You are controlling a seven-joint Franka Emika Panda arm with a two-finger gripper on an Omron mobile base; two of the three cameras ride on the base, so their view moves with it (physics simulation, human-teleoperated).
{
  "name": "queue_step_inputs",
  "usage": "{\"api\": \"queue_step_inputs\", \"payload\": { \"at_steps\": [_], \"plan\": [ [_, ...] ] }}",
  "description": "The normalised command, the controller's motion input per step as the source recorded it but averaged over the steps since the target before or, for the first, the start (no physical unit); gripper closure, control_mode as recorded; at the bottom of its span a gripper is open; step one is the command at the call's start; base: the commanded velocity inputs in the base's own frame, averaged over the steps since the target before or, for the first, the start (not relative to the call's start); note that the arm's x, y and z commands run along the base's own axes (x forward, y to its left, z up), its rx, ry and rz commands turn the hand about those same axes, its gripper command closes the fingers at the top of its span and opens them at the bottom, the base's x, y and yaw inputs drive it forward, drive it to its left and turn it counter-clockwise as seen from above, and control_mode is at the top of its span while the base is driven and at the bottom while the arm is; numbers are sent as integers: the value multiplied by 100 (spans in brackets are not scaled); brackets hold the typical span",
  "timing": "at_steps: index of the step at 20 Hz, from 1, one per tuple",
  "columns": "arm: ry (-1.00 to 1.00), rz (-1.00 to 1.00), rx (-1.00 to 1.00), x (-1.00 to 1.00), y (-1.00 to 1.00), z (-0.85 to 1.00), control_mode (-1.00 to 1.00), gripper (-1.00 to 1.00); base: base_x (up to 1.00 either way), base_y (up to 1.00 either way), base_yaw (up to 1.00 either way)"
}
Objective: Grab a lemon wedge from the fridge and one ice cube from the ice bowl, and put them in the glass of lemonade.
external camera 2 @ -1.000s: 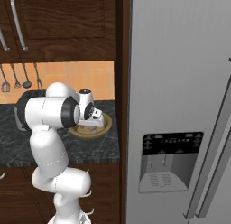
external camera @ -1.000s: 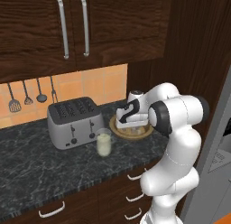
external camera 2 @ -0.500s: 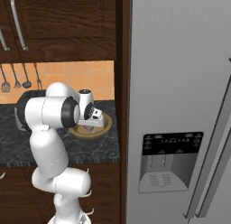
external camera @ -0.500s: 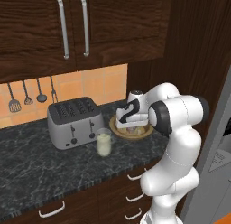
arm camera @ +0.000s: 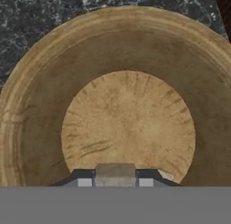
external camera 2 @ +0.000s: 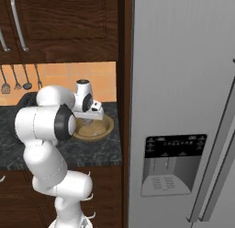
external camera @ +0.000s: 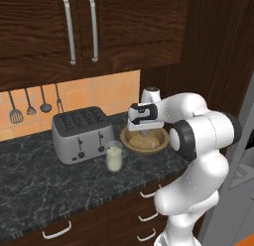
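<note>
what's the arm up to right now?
The gripper is up above the ice bowl on the counter, with its fingers closed on a pale block that looks like an ice cube. The glass of lemonade stands in front of the toaster, apart from the bowl. The fridge doors are shut.

On the worktop [external camera: 44, 185]: toaster [external camera: 82, 133] left, glass of lemonade [external camera: 114, 157] just before it, ice bowl [external camera: 145, 140] right, near the fridge [external camera 2: 183, 84].
</note>
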Motion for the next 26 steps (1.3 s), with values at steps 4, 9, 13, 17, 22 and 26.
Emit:
{"api": "queue_step_inputs", "payload": {
  "at_steps": [4,9,13,17,22,26],
  "plan": [
    [-2,0,3,0,0,33,-100,100,0,0,0],
    [-1,0,2,-16,0,13,-100,100,0,0,0],
    [0,0,3,-37,0,5,-100,100,0,0,0],
    [-3,0,4,-34,0,16,-100,100,0,0,0],
    [0,1,1,-44,3,15,-100,100,0,0,0],
    [13,7,0,-67,13,47,-100,100,0,0,0]
  ]
}}
